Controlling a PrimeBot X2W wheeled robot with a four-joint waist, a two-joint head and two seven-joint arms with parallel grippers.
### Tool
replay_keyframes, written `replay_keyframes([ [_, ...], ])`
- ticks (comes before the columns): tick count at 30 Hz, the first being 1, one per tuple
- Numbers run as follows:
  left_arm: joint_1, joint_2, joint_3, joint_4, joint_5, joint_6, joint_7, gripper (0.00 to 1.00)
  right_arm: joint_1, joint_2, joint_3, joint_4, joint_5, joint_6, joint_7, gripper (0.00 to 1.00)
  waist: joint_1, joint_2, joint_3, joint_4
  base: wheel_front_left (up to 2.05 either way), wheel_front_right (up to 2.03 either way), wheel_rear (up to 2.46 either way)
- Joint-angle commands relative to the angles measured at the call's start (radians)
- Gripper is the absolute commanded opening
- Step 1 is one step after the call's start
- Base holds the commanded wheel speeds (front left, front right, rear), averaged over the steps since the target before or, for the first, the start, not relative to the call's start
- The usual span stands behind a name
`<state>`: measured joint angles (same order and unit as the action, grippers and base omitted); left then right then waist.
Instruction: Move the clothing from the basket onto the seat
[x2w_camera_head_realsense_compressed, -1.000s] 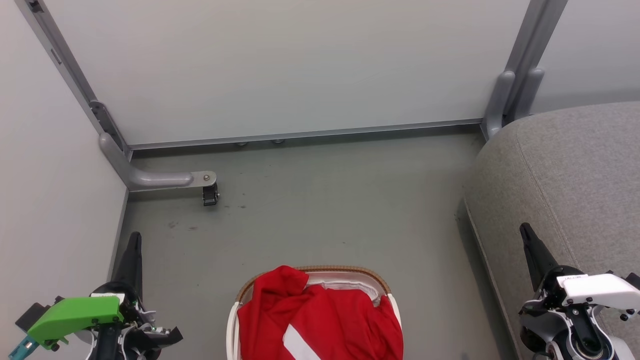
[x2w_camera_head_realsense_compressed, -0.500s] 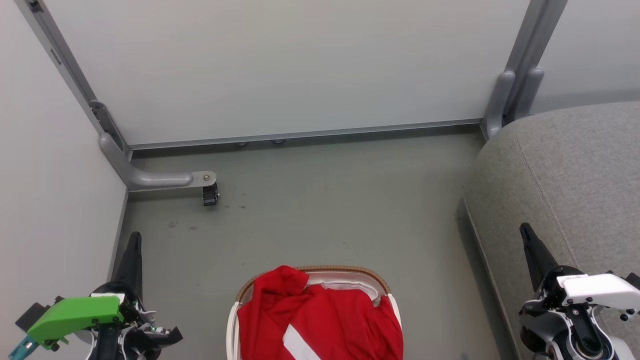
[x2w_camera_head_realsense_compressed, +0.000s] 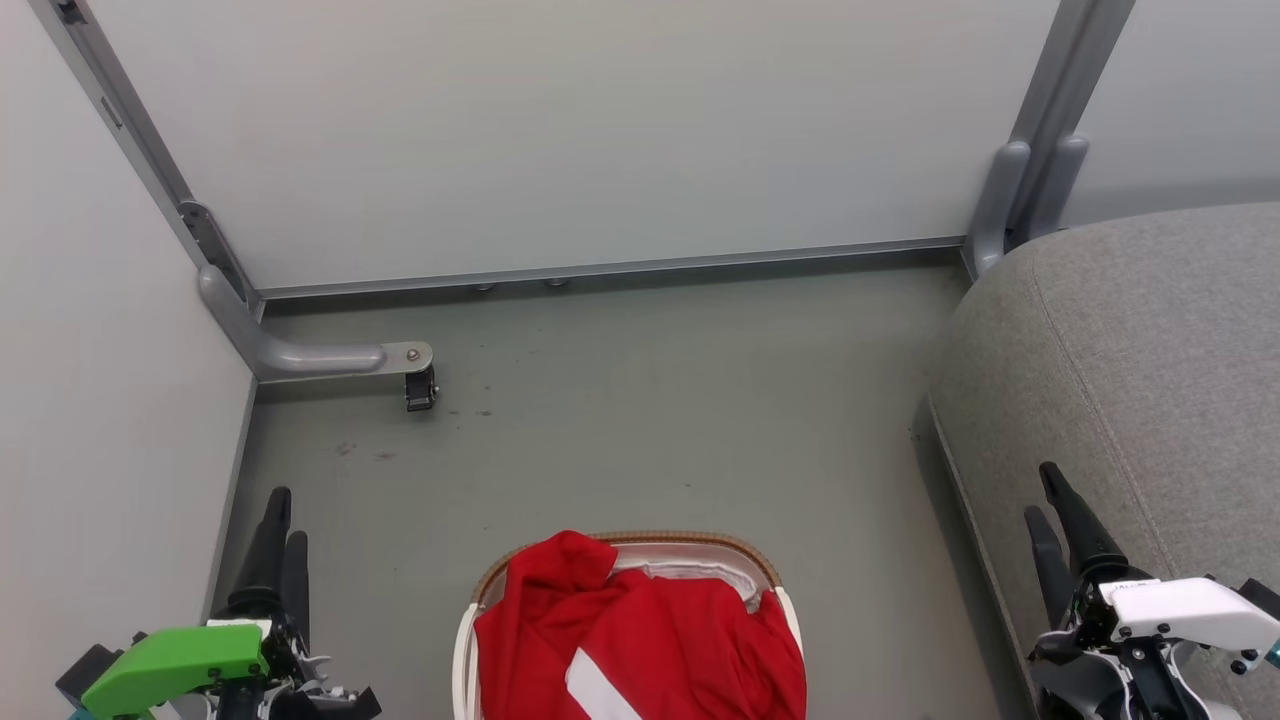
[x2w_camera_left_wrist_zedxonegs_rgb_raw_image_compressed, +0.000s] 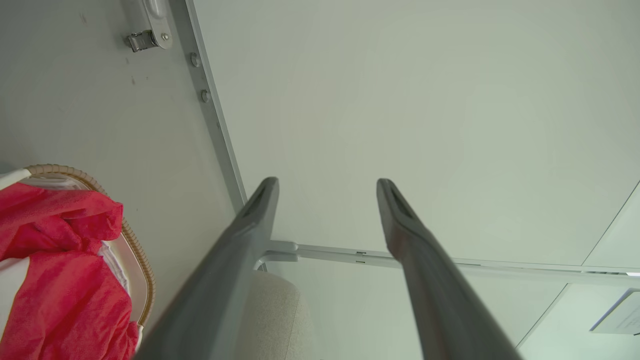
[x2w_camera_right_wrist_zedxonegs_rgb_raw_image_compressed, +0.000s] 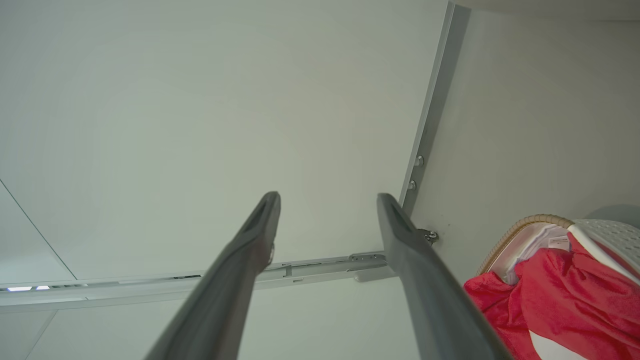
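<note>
The clothing (x2w_camera_head_realsense_compressed: 640, 640), bright red with a white stripe, is heaped in the basket (x2w_camera_head_realsense_compressed: 700, 541) at the bottom middle of the head view, on the floor. The grey seat (x2w_camera_head_realsense_compressed: 1150, 350) rises to the right of it. My left gripper (x2w_camera_head_realsense_compressed: 288, 515) stands open left of the basket, holding nothing. My right gripper (x2w_camera_head_realsense_compressed: 1040, 490) is open too, over the seat's left side. In the left wrist view the left gripper (x2w_camera_left_wrist_zedxonegs_rgb_raw_image_compressed: 327, 181) has spread jaws; the clothing (x2w_camera_left_wrist_zedxonegs_rgb_raw_image_compressed: 55, 260), basket (x2w_camera_left_wrist_zedxonegs_rgb_raw_image_compressed: 136, 250) and seat (x2w_camera_left_wrist_zedxonegs_rgb_raw_image_compressed: 280, 320) lie lower left. The right wrist view shows the right gripper (x2w_camera_right_wrist_zedxonegs_rgb_raw_image_compressed: 327, 196) spread, with the clothing (x2w_camera_right_wrist_zedxonegs_rgb_raw_image_compressed: 560, 295) and basket (x2w_camera_right_wrist_zedxonegs_rgb_raw_image_compressed: 530, 221) lower right.
Pale partition panels (x2w_camera_head_realsense_compressed: 580, 130) wall in the floor on the far side and the left. A grey support foot with a black caster (x2w_camera_head_realsense_compressed: 420, 388) juts from the left panel, and another post base (x2w_camera_head_realsense_compressed: 1010, 200) stands by the seat's far corner. Bare grey floor (x2w_camera_head_realsense_compressed: 680, 400) lies beyond the basket.
Both grippers have gone from shut to open, each now showing two separate fingers. Both have also dropped slightly lower in the head view. Basket and clothing have not moved.
</note>
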<state>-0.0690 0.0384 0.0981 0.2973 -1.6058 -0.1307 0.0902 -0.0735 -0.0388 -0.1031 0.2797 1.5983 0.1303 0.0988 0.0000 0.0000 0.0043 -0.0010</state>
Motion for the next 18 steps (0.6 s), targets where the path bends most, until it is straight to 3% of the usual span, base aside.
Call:
replay_keyframes([
  [1,-0.027,0.008,-0.005,-0.012,0.025,0.0,-0.014,1.0,-0.017,-0.016,0.008,-0.025,-0.022,0.0,-0.017,1.0,0.0,0.0,0.001,0.0,0.0,0.0,0.0],
  [18,-0.05,0.021,-0.035,0.0,0.349,0.0,-0.09,1.0,-0.046,-0.063,0.056,-0.043,-0.281,0.0,-0.098,1.0,0.0,0.0,0.006,-0.003,0.0,0.0,0.0],
])
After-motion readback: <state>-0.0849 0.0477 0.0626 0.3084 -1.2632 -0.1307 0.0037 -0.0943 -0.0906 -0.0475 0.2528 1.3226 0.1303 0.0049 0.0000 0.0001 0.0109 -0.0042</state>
